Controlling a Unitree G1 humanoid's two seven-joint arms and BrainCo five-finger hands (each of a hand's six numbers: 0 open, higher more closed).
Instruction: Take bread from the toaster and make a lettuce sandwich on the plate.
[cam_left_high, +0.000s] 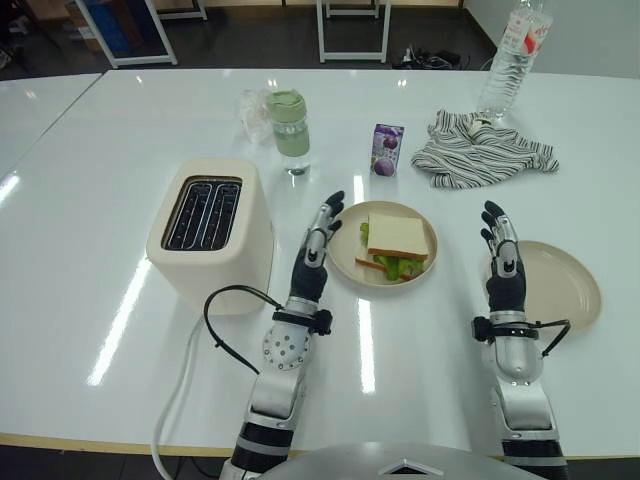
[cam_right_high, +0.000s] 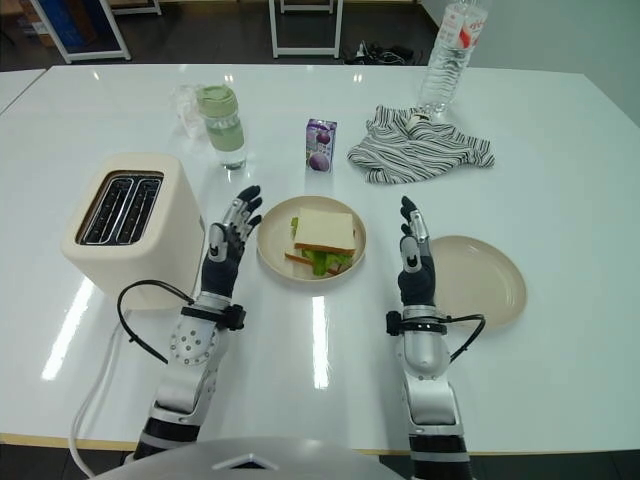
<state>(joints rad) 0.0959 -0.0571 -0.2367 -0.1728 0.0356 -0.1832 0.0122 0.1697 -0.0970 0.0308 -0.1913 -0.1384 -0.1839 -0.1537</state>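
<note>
On the table (cam_left_high: 100, 150), toaster (cam_left_high: 210, 235) at left. Just right of it, left robot hand (cam_left_high: 312, 262), fingers stretched, empty, beside the plate (cam_left_high: 350, 275) bearing the sandwich (cam_left_high: 398, 238), lettuce (cam_left_high: 400, 268) peeking out. Further right, right robot hand (cam_left_high: 503, 272), likewise spread and empty, at a second plate (cam_left_high: 565, 285). Print on the purple carton (cam_left_high: 386, 150) too small to read.

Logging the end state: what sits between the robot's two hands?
The plate with the lettuce sandwich, close beside the left hand, farther from the right hand; left eye view shows it.
</note>
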